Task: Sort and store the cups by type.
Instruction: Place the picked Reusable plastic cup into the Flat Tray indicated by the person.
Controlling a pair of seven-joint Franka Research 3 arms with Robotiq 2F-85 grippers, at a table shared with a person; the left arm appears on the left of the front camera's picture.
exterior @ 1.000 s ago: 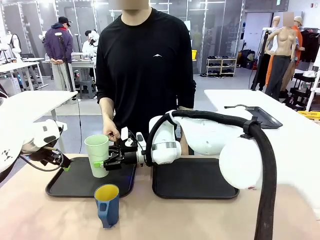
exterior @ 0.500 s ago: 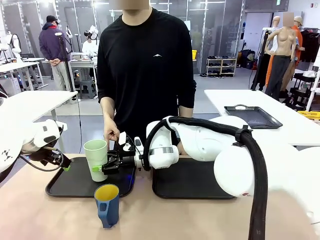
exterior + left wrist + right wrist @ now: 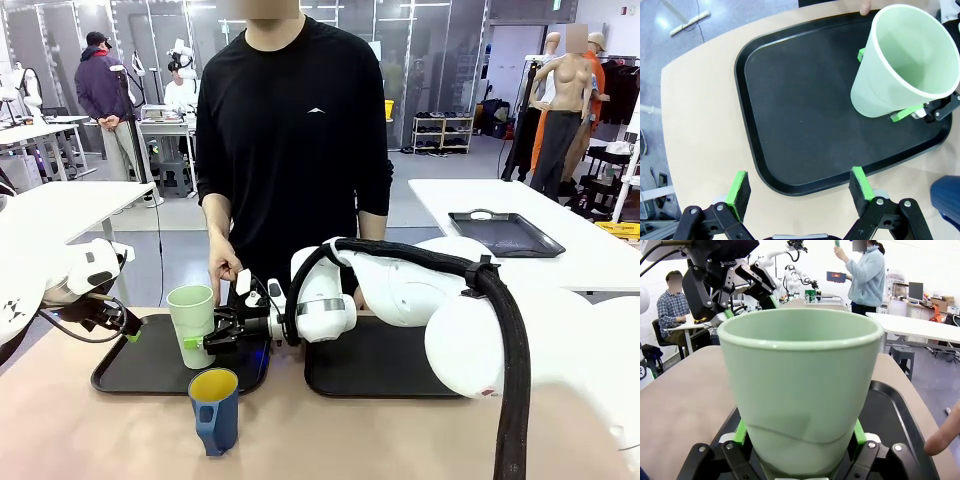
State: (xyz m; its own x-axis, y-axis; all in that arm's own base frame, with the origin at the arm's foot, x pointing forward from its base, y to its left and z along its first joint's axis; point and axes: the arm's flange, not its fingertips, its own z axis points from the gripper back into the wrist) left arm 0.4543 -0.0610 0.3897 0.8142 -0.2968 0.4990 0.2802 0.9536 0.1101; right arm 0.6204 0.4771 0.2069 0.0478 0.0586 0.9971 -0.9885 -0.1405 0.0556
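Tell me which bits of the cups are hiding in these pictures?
- The green tumbler, right wrist view: bottom cut off by the lower edge and the right arm's jaws; whether it rests on the tray is unclear.
- The blue mug, left wrist view: mostly cut off at the picture's corner.
- Front view: those jaws cover part of the tumbler's side.

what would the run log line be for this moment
right fingers: shut on mint tumbler, over left tray | left fingers: open, by tray edge | blue mug: on table, untouched
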